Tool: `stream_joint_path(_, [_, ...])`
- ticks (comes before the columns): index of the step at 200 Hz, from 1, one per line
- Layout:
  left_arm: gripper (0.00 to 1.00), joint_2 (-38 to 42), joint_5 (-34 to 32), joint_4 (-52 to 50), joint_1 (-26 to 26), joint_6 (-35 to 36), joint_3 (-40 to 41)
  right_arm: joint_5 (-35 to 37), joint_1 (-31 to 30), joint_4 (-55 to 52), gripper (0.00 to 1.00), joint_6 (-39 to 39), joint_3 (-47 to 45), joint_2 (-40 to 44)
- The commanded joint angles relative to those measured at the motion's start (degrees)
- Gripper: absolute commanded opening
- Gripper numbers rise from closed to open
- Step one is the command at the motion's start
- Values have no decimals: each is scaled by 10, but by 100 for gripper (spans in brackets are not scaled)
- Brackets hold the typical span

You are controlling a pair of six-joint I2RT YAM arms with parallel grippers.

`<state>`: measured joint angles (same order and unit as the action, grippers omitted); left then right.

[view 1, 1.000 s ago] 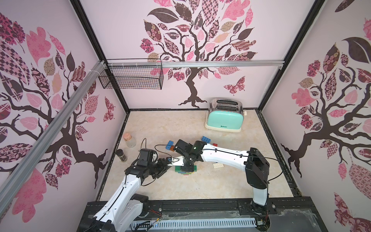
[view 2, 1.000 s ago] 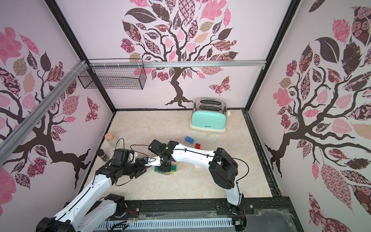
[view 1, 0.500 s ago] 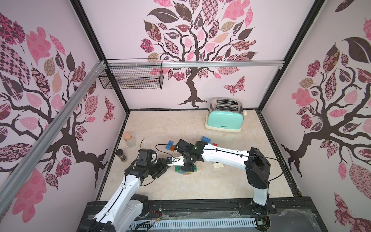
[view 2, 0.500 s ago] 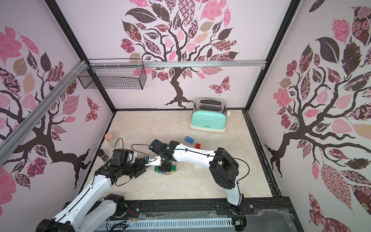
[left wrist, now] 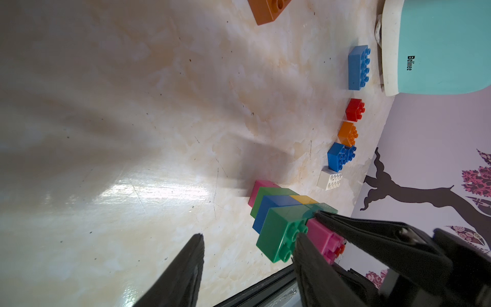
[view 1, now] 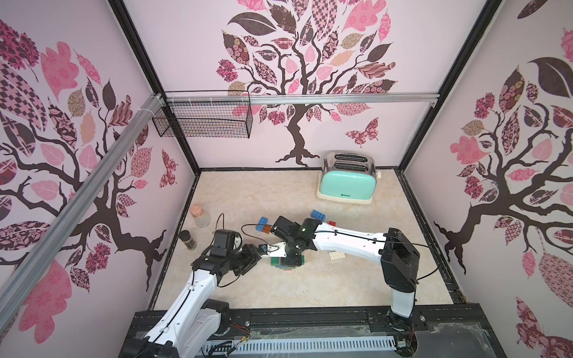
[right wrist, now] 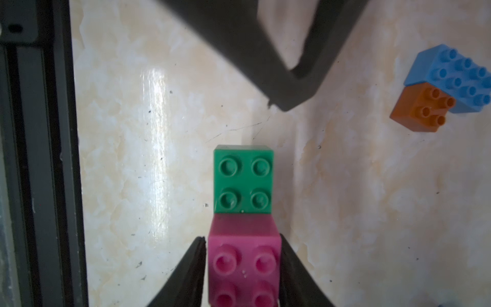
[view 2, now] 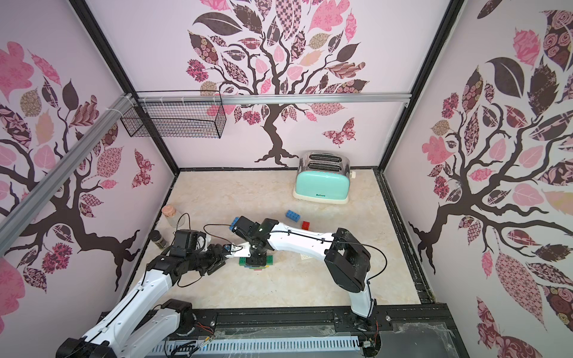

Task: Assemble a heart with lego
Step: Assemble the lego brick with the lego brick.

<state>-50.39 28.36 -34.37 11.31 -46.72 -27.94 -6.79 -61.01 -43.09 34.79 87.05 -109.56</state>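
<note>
- Build: the heart stack (left wrist: 276, 210) stands on the desk (view 1: 310, 288), near centre, with several layers joined. Judged partway done.
- Top layer: the right pincer (right wrist: 243, 239) closely flanks the pink brick (right wrist: 244, 263), which sits higher than the green brick (right wrist: 243, 179). Whether it clamps cannot be told.
- The left pincer (left wrist: 249, 236) is open and empty, just left of the stack.
- Left to place: the blue brick (view 1: 318, 214), red brick (view 1: 332, 223) and white brick (view 1: 338, 255) lie loose.
- Change over 1 second: the right arm shifts slightly right; the left arm holds position.
</note>
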Motion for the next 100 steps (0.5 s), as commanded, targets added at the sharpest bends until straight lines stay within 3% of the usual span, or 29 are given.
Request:
stream_joint_path(1, [57, 8, 0, -2, -3, 7, -11, -5, -2, -40, 52, 9, 4, -1])
stream_joint_path(35, [57, 10, 1, -3, -2, 7, -11, -10, 1, -36, 56, 13, 3, 2])
stream_joint_path(100, [57, 11, -4, -13, -6, 11, -18, -53, 41, -21, 54, 24, -12, -9])
